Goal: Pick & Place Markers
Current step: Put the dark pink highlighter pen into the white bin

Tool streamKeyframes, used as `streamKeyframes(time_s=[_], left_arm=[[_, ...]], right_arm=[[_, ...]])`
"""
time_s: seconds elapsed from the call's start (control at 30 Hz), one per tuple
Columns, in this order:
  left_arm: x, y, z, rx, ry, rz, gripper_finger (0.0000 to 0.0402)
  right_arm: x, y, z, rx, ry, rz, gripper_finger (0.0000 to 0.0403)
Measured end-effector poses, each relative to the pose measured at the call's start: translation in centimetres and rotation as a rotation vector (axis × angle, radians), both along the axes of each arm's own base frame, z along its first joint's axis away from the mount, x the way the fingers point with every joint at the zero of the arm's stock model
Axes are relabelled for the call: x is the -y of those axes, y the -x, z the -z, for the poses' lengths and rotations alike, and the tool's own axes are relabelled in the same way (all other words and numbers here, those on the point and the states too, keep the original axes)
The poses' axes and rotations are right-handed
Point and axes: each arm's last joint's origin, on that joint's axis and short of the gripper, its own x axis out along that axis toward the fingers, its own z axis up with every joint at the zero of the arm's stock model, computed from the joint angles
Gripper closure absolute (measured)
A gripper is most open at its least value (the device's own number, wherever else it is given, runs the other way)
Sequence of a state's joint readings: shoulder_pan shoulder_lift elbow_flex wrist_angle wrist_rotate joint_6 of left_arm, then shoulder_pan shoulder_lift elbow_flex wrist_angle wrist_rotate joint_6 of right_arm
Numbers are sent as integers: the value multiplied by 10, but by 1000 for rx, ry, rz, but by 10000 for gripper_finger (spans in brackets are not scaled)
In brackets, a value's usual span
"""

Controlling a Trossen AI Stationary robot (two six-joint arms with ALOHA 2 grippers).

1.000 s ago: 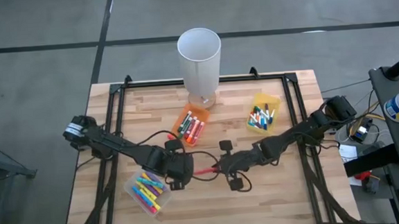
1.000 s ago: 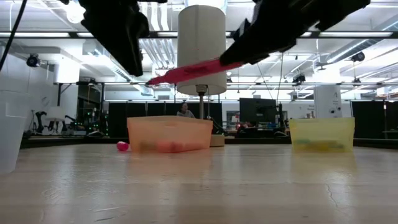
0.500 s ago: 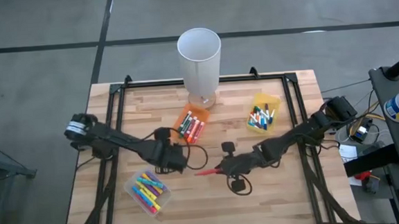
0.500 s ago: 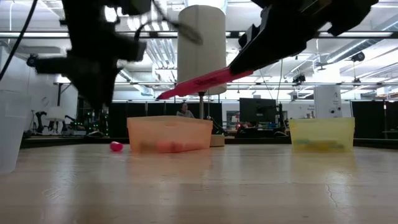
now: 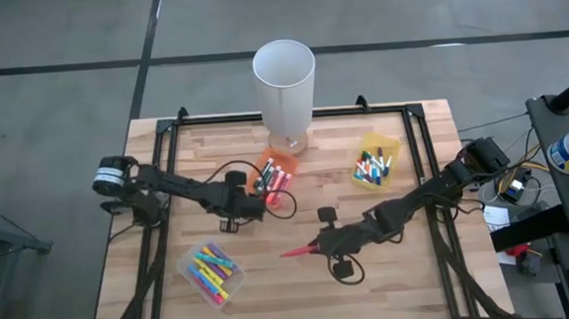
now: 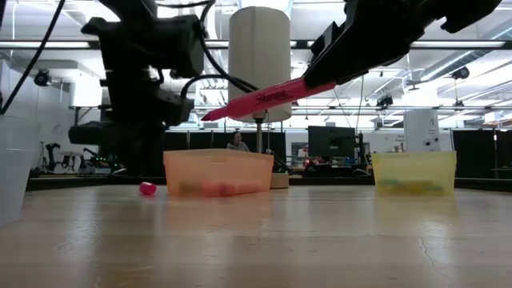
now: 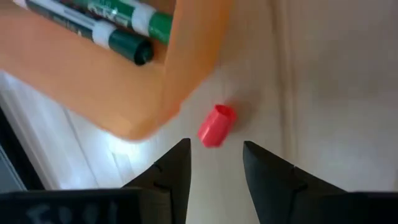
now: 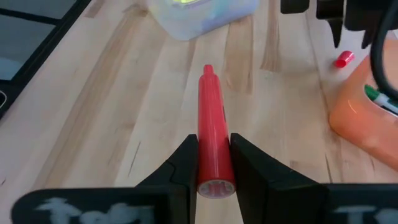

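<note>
Slim red marker (image 8: 212, 134) between tool fingers (image 8: 180, 163)

The table (image 5: 175, 305) has a light butcher-block wooden top with a black metal frame laid around its edges. At the middle of the far edge stands a tall white cylinder (image 5: 285, 92) on a small base. Just in front of it sits an orange bin (image 5: 275, 178) holding markers. Nearer the far right corner is a yellow bin (image 5: 376, 164) with more markers. Near the front left corner lies a clear bin (image 5: 210, 274) filled with colourful markers. A small red cap (image 7: 216, 125) lies on the bare wood just beside the orange bin.
</note>
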State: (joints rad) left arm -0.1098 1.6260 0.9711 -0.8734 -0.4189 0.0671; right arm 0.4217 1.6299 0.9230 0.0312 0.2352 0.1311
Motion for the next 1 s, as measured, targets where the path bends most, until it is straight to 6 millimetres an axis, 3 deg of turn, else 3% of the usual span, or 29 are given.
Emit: streamKeyframes(time_s=[0.33, 0.67, 0.8, 1.0], left_arm=[[-19, 0, 18, 42, 37, 34, 262], [-20, 0, 23, 69, 82, 37, 263], [-19, -1, 22, 90, 114, 24, 282], [-20, -5, 20, 179, 173, -169, 318]], right_arm=[[0, 0, 0, 1, -17, 13, 338], [0, 0, 0, 1, -21, 17, 338], [0, 0, 0, 1, -21, 17, 338], [0, 0, 0, 1, -21, 17, 338]])
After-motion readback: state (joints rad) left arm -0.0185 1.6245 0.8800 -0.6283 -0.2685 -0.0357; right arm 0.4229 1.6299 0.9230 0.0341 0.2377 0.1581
